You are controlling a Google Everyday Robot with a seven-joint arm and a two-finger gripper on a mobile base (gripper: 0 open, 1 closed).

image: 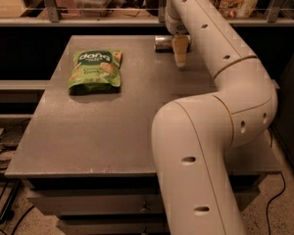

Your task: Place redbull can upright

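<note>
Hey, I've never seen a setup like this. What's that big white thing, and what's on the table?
The big white shape is a robot arm; it bends in the foreground and reaches to the far side of the grey table. One camera looks down over the arm; where it is mounted is not known. At the arm's end is the gripper, pointing down at the tabletop. Right beside it the redbull can lies on its side. The gripper is open and does not hold it. A green snack bag lies flat nearer the table's other side.
</note>
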